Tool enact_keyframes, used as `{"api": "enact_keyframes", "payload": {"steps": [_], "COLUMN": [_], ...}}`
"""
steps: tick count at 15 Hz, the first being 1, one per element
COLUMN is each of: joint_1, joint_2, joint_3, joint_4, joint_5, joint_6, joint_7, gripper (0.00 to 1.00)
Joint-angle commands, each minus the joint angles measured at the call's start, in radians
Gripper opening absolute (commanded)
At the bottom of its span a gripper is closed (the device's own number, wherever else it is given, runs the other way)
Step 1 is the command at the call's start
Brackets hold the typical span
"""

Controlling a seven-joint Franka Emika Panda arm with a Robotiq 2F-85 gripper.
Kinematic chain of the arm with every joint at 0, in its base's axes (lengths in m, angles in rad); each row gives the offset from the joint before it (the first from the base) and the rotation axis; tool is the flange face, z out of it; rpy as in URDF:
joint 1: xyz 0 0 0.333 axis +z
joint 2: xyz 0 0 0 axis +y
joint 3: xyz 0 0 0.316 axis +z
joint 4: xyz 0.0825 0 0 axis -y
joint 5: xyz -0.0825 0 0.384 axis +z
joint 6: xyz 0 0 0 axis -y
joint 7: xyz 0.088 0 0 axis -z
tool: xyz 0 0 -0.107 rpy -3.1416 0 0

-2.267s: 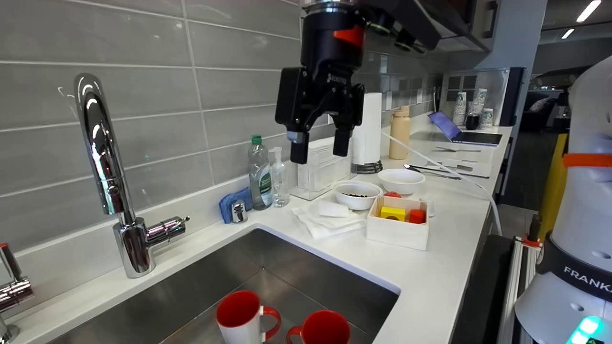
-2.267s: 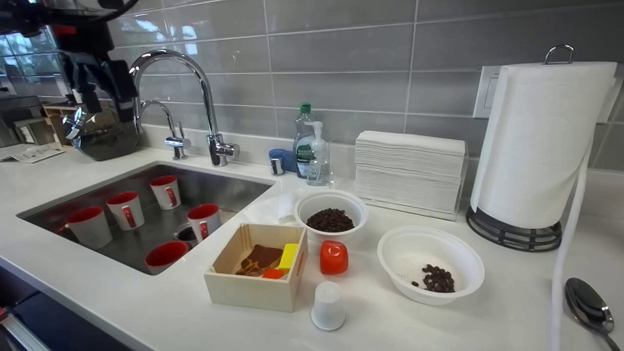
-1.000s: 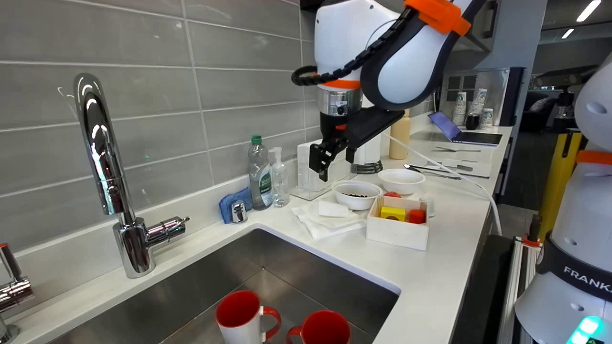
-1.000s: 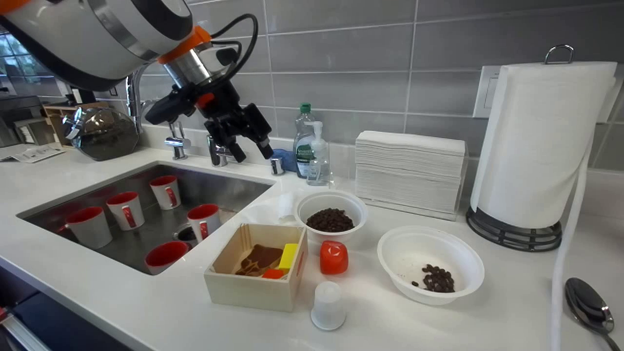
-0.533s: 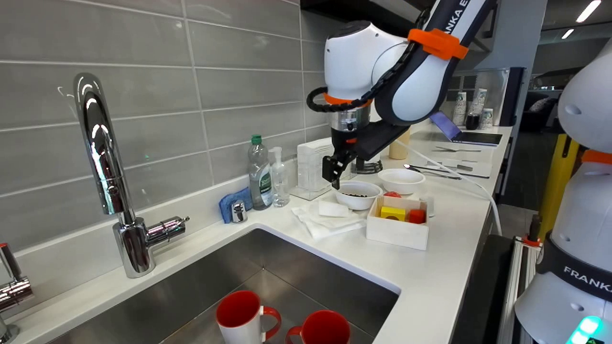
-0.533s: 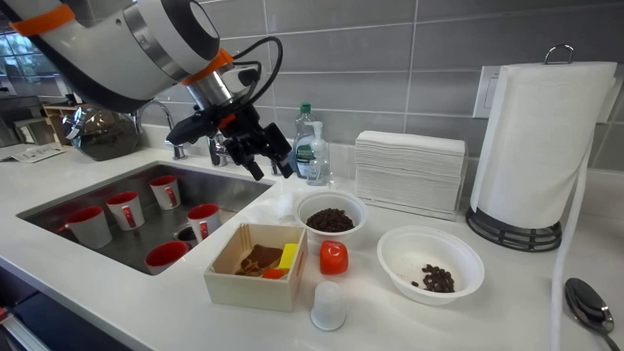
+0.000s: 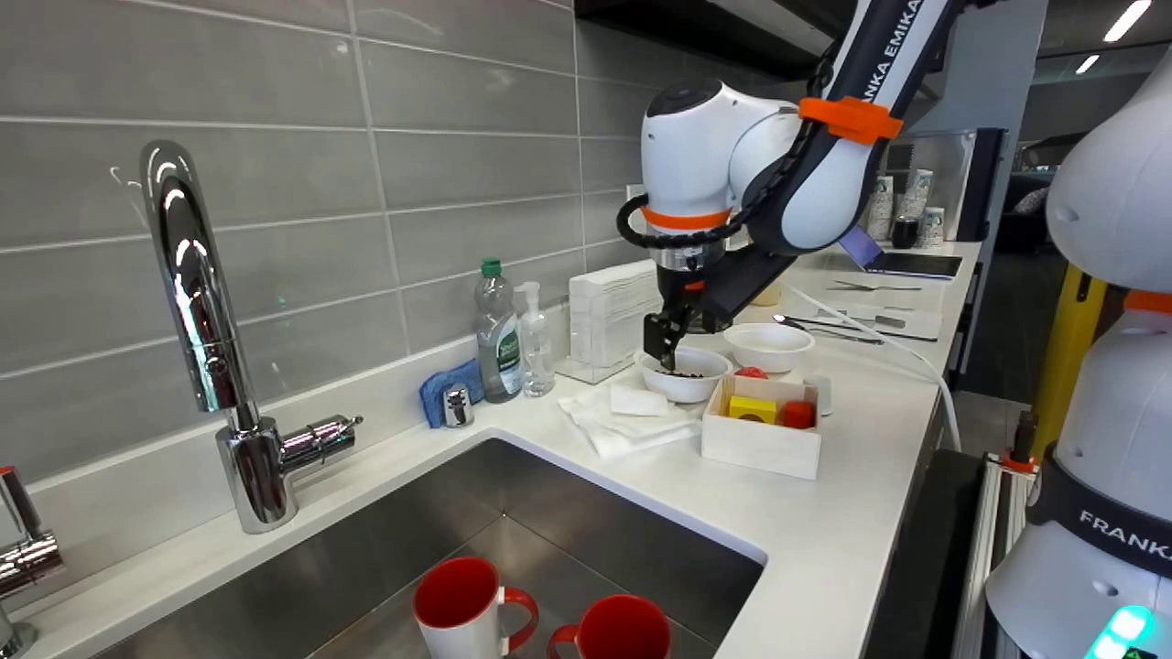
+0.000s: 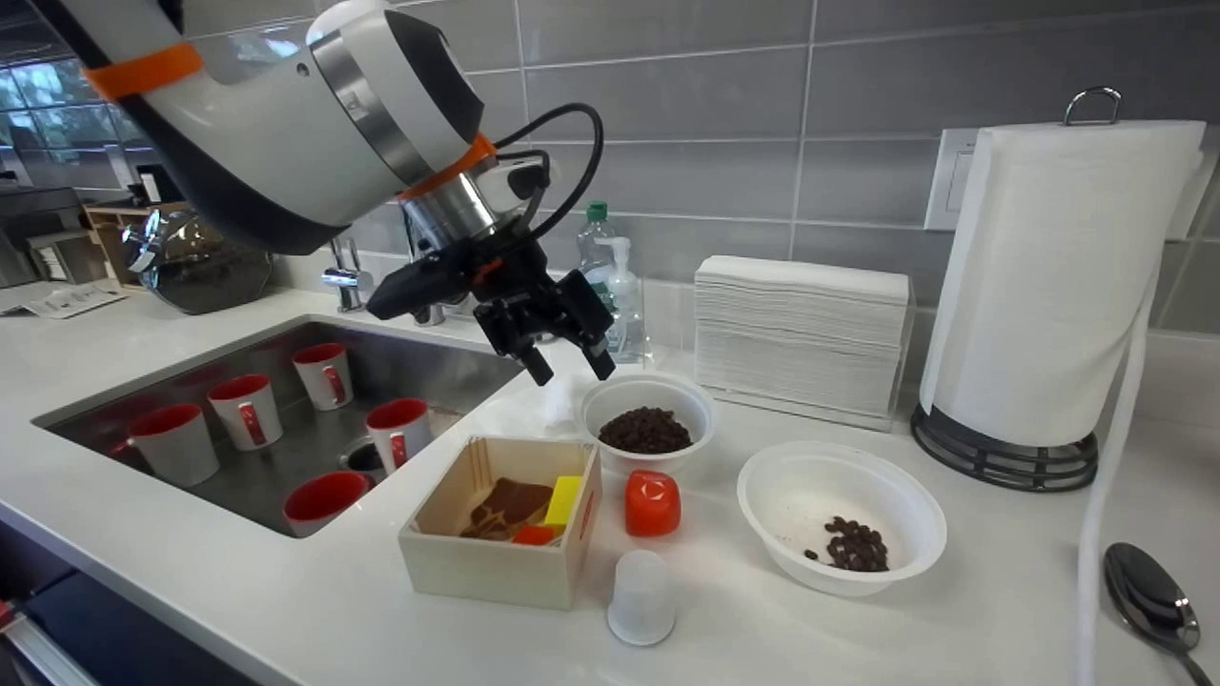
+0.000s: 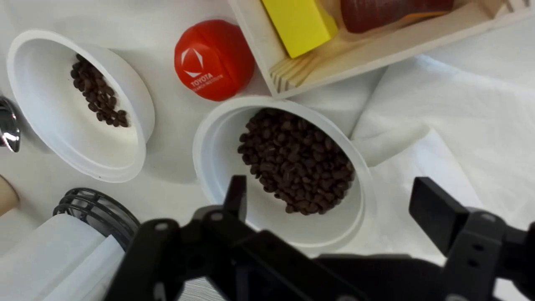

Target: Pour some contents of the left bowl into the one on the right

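Fingers, yours: apart, nothing held, near the left bowl, which stands upright on the table, well stocked with beans. Right bowl: upright, only a few beans, origin unclear. Outstanding, it seems, are your grasp, lift and pour.

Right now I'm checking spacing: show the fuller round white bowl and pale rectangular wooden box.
Fuller round white bowl (image 9: 221, 151): wrist view, inner wall.
Pale rectangular wooden box (image 8: 488, 574): in an exterior view, outer wall.

pincer now lower than earlier, much nearer the fuller bowl of beans
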Motion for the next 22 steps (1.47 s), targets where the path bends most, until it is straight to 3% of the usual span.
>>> {"api": "enact_keyframes", "payload": {"steps": [1, 6, 16, 17, 22], "joint_1": [-0.041, -0.055, -0.037, -0.036, -0.024], "joint_2": [0.054, 0.119, 0.242, 0.248, 0.275], "joint_3": [0.001, -0.001, -0.005, -0.005, 0.002], "joint_4": [0.036, 0.074, 0.134, 0.143, 0.179], "joint_5": [-0.161, -0.335, -0.442, -0.454, -0.519], "joint_6": [0.012, -0.013, -0.048, -0.053, -0.066], "joint_7": [0.152, 0.331, 0.478, 0.491, 0.545], "gripper": [1.0, 1.0, 1.0, 0.83, 0.39]}}
